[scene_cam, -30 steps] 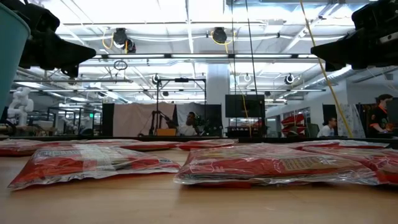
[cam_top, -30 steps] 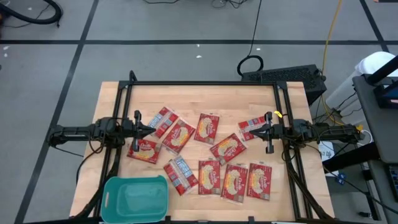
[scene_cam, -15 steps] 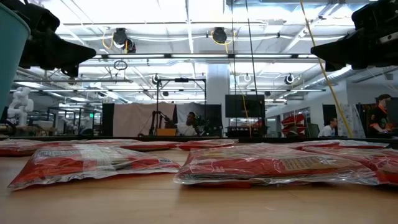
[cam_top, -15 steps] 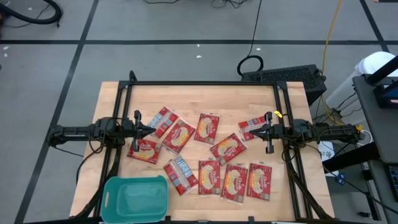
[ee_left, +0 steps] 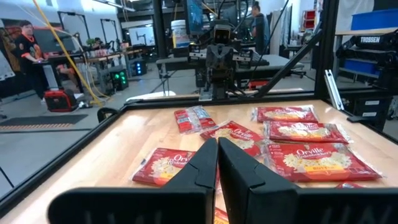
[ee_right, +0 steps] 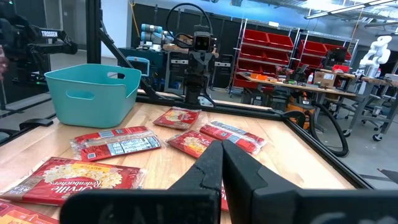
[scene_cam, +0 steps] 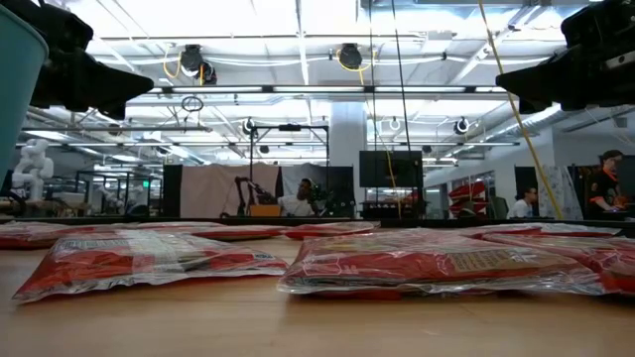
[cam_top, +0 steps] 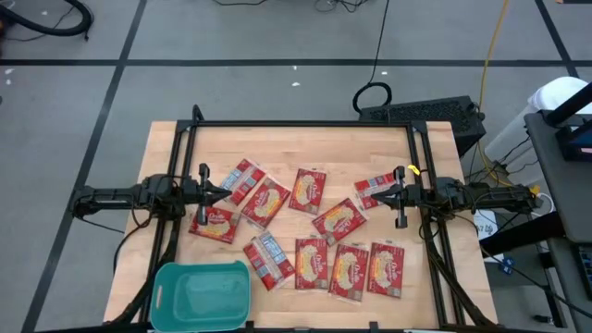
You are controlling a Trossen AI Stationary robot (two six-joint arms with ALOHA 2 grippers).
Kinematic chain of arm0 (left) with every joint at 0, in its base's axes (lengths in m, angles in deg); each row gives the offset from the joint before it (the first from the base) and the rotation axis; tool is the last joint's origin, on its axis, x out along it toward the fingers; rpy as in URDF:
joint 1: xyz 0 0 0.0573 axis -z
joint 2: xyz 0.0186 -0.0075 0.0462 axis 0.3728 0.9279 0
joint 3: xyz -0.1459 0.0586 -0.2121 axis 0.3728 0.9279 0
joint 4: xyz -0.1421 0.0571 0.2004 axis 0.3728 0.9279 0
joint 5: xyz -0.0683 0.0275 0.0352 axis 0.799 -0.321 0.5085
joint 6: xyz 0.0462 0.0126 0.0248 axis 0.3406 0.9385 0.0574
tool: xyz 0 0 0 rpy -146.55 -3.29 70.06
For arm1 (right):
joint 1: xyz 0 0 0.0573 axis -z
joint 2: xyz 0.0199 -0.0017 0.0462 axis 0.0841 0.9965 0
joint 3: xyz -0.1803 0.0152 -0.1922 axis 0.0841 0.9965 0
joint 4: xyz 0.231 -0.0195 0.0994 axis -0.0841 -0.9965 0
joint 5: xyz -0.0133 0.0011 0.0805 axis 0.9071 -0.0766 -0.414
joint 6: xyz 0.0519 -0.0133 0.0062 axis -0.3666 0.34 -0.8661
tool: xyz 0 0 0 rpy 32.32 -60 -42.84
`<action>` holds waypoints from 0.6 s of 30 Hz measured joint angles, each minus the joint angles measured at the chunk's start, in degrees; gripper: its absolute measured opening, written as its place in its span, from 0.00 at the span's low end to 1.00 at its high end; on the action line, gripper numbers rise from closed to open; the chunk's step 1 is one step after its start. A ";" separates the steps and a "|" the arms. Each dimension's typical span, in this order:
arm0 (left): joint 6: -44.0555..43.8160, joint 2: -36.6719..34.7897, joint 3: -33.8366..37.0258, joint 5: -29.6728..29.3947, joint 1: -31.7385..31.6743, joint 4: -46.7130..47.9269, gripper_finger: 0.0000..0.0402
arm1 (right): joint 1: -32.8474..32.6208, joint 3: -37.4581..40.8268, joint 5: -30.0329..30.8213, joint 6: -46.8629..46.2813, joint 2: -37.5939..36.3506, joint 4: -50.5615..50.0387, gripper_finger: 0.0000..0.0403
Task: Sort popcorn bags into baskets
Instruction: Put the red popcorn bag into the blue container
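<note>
Nothing is changing from a second ago: you are keeping both arms parked. Your left gripper (cam_top: 225, 191) is hovering at the table's (cam_top: 277, 139) left side, fingers pinched together, holding nothing. Your right gripper (cam_top: 373, 193) is mirroring it on the right side, fingers also pressed together and empty. The popcorn bags (cam_top: 314, 227) are lying scattered flat across the middle of the table between the grippers. The teal basket (cam_top: 203, 294) is sitting empty at the front left corner.

arms: two, black, slender, jointed | fingers (ee_left: 231, 163): dark, wedge-shaped | right arm: black cable
</note>
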 joint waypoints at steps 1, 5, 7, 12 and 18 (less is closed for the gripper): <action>-0.60 -0.02 0.01 -0.04 0.02 -0.02 0.05 | 0.02 0.01 0.02 0.00 -0.02 -0.02 0.00; -2.49 0.00 0.01 -0.10 0.02 -0.05 0.05 | 0.01 0.01 0.02 0.00 -0.02 0.00 0.00; -2.86 -0.01 0.01 -0.10 0.00 -0.06 0.05 | 0.01 0.00 0.00 0.00 -0.01 -0.02 0.00; -2.72 -0.02 0.01 -0.42 0.01 -0.33 0.05 | 0.00 -0.01 0.02 0.00 -0.02 0.00 0.00; -1.29 -0.02 0.01 -1.86 0.00 -2.68 0.05 | 0.02 0.00 0.04 -1.83 -0.02 2.62 0.00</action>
